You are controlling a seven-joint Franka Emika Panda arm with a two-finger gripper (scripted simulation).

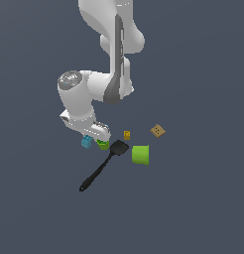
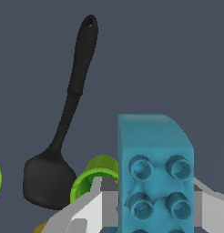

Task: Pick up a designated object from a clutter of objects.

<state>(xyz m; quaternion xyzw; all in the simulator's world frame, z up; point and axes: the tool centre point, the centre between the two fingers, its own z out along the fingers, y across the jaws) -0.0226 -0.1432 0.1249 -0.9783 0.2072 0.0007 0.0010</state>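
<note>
The teal studded brick (image 2: 155,168) sits between my two grey fingers (image 2: 93,205), which press on its two sides. In the exterior view the brick (image 1: 87,142) shows just below my gripper (image 1: 92,137), at the exterior view's left end of the clutter. I cannot tell whether it is off the floor. The small green cup (image 1: 103,144) stands right beside the gripper and also shows in the wrist view (image 2: 93,175). The small blue cup is barely in view.
A black spatula (image 1: 101,168) lies with its blade by the green cup and its handle pointing away; it also shows in the wrist view (image 2: 63,132). A large lime-green cup (image 1: 140,155), a tiny yellow block (image 1: 127,135) and a tan cracker (image 1: 157,131) lie toward the exterior view's right.
</note>
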